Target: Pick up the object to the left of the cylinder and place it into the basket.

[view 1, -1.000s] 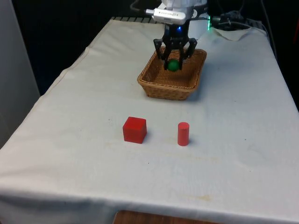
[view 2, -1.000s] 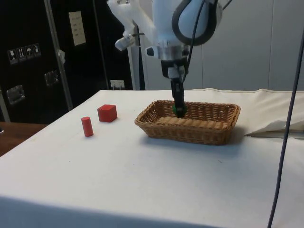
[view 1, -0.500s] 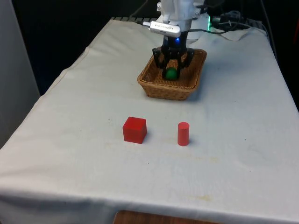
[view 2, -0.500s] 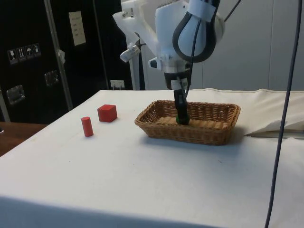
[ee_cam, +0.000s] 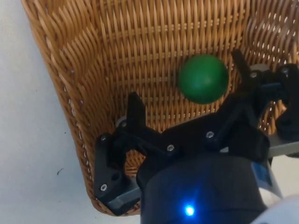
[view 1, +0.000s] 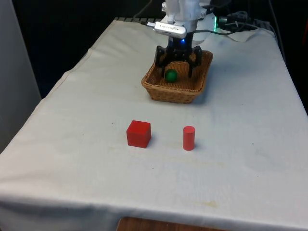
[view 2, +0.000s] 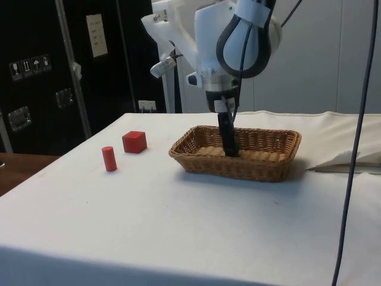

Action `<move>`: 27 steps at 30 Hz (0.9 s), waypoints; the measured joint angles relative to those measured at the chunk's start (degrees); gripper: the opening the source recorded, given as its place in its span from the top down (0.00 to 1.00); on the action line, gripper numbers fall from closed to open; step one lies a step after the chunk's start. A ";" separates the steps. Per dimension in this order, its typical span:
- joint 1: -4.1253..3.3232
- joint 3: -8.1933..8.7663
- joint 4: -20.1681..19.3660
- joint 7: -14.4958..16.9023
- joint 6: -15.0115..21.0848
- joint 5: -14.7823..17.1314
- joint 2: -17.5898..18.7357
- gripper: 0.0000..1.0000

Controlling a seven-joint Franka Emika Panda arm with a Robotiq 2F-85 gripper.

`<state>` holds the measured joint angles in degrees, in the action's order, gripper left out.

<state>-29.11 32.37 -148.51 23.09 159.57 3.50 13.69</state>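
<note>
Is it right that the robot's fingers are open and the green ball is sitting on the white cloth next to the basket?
Not quite. The fingers are open, but the green ball lies inside the wicker basket, not on the white cloth beside it. The wrist view shows it best: the ball rests on the basket's woven floor.

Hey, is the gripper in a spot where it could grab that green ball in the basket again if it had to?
Probably yes. The gripper is open and low inside the basket, and the green ball lies on the wicker floor between its fingers, near one of them. Nothing covers it; the basket wall stands off to the side.
</note>
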 measured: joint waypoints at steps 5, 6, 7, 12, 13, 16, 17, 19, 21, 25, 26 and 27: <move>0.00 0.06 0.06 -0.11 0.00 0.00 -0.06 0.00; 0.00 0.06 0.06 -0.11 0.00 0.00 -0.06 0.00; 0.00 0.11 0.11 -0.23 0.00 0.00 -0.29 0.00; 0.00 0.52 0.29 -0.52 -1.26 0.00 -2.52 0.00; 0.00 0.63 0.23 -0.52 -1.60 0.00 -3.09 0.00; 0.00 0.80 0.23 -0.57 -2.29 -0.06 -4.24 0.00; 0.00 0.92 0.23 -0.63 -2.58 -0.11 -4.81 0.00; 0.00 1.20 0.23 -0.74 -3.55 -0.34 -6.47 0.00; 0.00 1.32 0.29 -0.92 -4.13 -0.46 -7.51 0.00; 0.00 1.49 0.74 -1.20 -5.44 -0.63 -9.34 0.00; 0.00 1.49 0.86 -1.26 -5.73 -0.63 -9.74 0.00; 0.00 1.55 1.03 -1.26 -6.07 -0.63 -10.14 0.00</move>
<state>-29.11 33.92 -147.48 21.83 153.50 2.86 3.55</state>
